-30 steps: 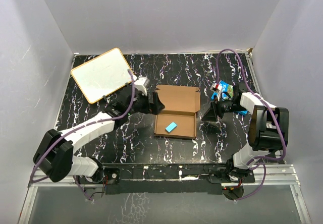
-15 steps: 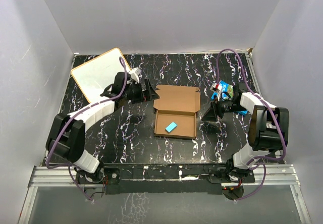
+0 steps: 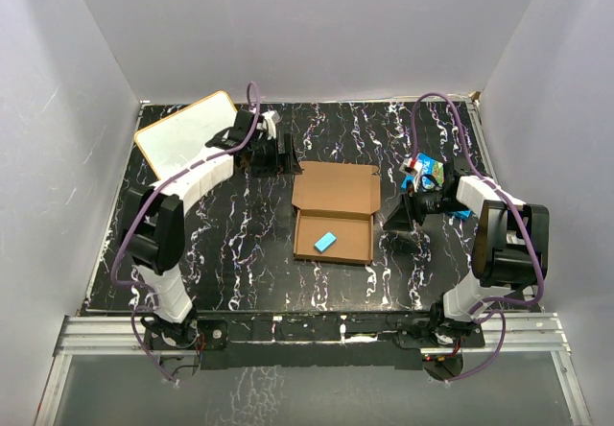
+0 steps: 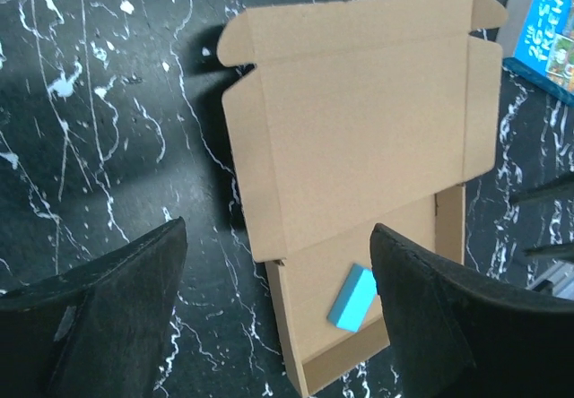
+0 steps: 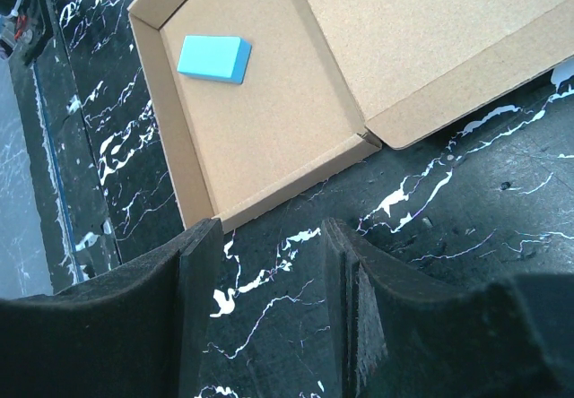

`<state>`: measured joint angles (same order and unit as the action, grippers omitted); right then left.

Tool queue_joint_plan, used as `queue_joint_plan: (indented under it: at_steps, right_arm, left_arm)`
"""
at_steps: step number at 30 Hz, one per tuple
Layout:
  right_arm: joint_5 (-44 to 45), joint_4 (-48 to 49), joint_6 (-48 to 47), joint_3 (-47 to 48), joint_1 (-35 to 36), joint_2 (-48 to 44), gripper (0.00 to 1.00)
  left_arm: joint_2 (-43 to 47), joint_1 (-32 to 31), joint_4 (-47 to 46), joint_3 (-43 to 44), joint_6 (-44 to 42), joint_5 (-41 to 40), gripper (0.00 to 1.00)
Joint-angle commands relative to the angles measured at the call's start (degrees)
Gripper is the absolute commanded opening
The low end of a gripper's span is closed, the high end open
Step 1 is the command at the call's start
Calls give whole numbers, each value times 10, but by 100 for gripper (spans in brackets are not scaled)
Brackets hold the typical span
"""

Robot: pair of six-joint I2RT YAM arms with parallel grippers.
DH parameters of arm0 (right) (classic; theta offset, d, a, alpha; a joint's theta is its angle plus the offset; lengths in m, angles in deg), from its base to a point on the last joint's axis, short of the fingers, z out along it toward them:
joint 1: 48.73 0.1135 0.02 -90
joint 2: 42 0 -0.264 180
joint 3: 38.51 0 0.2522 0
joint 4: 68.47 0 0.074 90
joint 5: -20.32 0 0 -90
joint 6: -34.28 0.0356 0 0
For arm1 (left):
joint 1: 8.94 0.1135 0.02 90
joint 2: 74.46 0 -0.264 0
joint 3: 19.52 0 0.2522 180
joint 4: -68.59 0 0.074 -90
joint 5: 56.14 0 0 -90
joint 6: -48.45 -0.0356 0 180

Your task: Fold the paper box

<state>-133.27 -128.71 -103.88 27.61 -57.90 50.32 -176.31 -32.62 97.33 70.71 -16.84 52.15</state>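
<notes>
The paper box [image 3: 334, 213] lies in the middle of the bench [image 3: 230, 272], with its tray walls raised and its lid flat toward the far edge. It looks like light, stiff card that creases easily, probably best pinched at the lid's free edge. The left end effector [image 4: 278, 232] gapes wide and the right end effector [image 5: 269, 235] is partly open, both empty.

You have the paper box [image 3: 333, 213] lying mid-surface [image 3: 240, 263], lid flap spread toward the far side, tray on the near side with a small block [image 3: 325, 242] in it. The board [image 3: 187, 138] sits far left. The printed box [image 3: 425, 170] lies to the right (just behind the right end effector [image 3: 395, 217]). The left end effector [image 3: 285, 154] is off the paper box's far-left corner.
</notes>
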Motion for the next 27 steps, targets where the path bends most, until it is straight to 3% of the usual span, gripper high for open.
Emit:
queue_joint_plan:
  at_steps: [1,6,13,27]
  right_arm:
    - [-31,9,-24,23,-6,-11,52]
    - [-32,10,-25,23,-6,-10,52]
    - [-29,10,-24,22,-6,-8,52]
    - [-30,8,-25,23,-6,-7,52]
  left_arm:
    - [-36,3,76,69,-36,-14,79]
    - [-81,2,104,119,-49,-2,72]
    - [-148,3,103,162,-55,77,61]
    - [-225,24,101,218,-67,132,48]
